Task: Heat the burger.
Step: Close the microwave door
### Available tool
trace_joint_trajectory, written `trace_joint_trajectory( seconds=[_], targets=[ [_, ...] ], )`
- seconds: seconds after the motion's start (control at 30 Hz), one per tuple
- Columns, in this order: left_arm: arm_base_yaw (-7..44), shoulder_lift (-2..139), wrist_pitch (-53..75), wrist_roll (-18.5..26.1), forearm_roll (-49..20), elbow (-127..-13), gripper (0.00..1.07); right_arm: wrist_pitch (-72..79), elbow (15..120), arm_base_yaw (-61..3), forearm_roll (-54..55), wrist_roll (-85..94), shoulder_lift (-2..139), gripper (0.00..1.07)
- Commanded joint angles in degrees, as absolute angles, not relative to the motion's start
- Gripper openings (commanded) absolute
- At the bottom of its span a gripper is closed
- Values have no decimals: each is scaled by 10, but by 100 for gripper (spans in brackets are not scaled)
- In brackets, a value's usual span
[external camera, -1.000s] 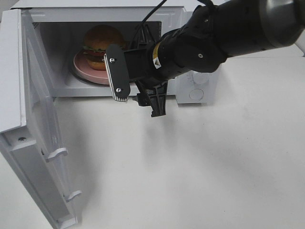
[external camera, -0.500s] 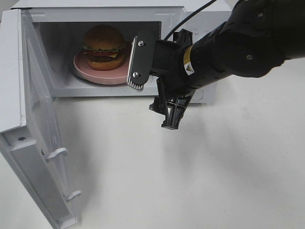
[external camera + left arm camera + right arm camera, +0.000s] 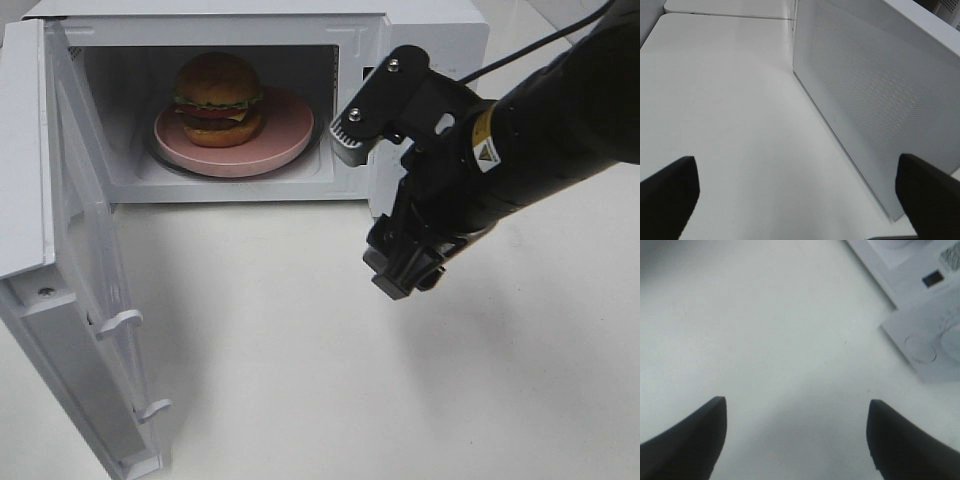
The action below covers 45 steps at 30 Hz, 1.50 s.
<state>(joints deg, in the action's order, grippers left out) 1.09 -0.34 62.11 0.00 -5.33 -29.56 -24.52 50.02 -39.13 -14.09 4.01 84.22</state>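
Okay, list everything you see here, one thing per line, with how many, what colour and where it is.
microwave: one, white, at the back of the table
microwave door: one, white, swung open on the left of the high view
plate: one, pink, inside the microwave
burger: one, golden-brown bun with green, red and yellow layers, on the plate
table: one, white, under everything
right gripper: one, black, open and empty, above the table before the microwave
left gripper: one, black, open and empty, beside a white dotted panel
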Motion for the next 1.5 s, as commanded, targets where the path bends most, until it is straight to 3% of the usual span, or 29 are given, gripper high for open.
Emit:
trace_joint_trajectory(
  seconds=[0.03,0.6,1.1,1.3,1.37,1.5],
  targets=[
    [10,-12,613,0,-54,-296,100,-325,489,-388,-105,23,802,76],
    [10,-12,613,0,-54,-296,100,-589,489,-388,-104,-74,638,76],
    [10,-12,613,0,-54,-296,100,-643,466,-388,-83,-78,469,76],
    [10,-12,613,0,-54,-296,100,-641,415,-333,-77,-74,399,76],
    [10,-12,613,0,-54,-296,100,-637,385,-261,-76,-44,350,76],
    [10,-12,613,0,-54,-296,100,-629,370,-214,-76,-33,307,76]
  ],
)
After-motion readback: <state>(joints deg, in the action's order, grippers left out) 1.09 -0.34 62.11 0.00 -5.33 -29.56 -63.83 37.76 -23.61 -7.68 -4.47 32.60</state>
